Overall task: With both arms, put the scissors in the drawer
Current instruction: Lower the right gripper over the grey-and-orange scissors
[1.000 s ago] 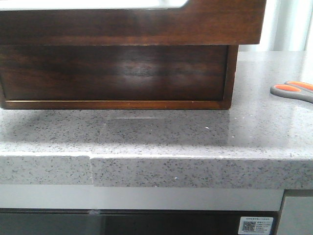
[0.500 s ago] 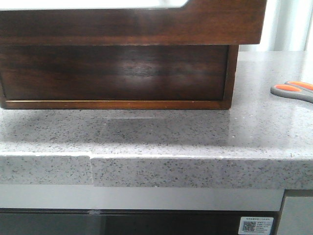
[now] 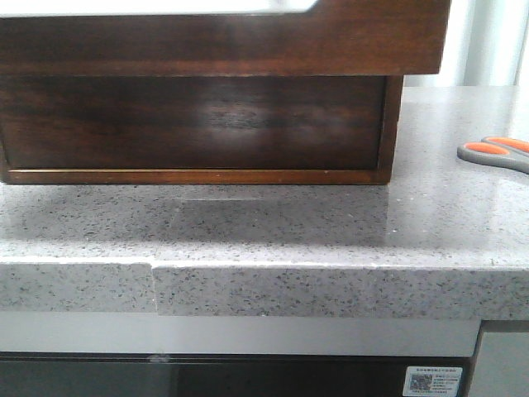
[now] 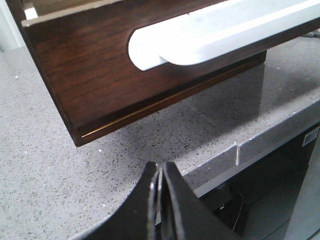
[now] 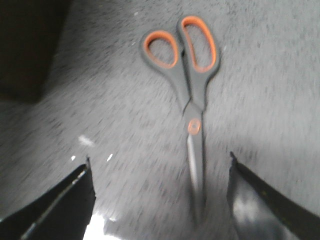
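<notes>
Grey-handled scissors (image 5: pixel 189 85) flat between wide right jaws; left jaws closed, empty, near drawer (image 4: pixel 95 75).

the front view sits low and close at the table (image 3: pixel 331 231) edge, looking level at the wooden drawer unit (image 3: pixel 198 124), with the scissors (image 3: pixel 496 153) cropped at 3 o'clock. the left wrist view looks obliquely at the same unit's notched front (image 4: pixel 90 75) over its pincer (image 4: pixel 160 185). the right wrist view looks steeply down, near the scissors (image 5: pixel 187 70), between its pincer's fingers (image 5: pixel 75 195).
</notes>
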Controlling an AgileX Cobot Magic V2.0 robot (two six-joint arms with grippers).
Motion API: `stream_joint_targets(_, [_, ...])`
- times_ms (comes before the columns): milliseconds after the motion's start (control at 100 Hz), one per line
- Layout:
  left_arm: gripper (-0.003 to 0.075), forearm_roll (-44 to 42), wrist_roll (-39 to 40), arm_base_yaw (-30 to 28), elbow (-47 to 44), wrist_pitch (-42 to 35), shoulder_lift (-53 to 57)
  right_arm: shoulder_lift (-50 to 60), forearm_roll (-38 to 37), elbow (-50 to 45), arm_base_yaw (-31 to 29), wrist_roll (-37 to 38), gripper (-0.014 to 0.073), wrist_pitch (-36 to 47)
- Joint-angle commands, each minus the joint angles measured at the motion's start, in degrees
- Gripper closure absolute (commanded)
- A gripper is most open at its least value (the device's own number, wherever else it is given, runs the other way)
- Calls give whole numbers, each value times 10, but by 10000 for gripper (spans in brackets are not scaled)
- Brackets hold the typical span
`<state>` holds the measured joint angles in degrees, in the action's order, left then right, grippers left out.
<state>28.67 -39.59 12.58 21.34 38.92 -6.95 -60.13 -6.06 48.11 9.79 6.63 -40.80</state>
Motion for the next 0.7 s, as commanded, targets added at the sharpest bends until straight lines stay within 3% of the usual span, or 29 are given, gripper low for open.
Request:
stream_joint_targets(0, [739,14,-2,4,17,-33,-8,-46,-38,40,-6,0,90,46])
stream_joint_targets(300, [739,15,-2,4,17,-33,-8,-170,-49,77,-57,0,90,68])
stream_joint_targets(690, [739,15,-2,4,17,-34,-8,-227,-44,77,-60,-3,91,76])
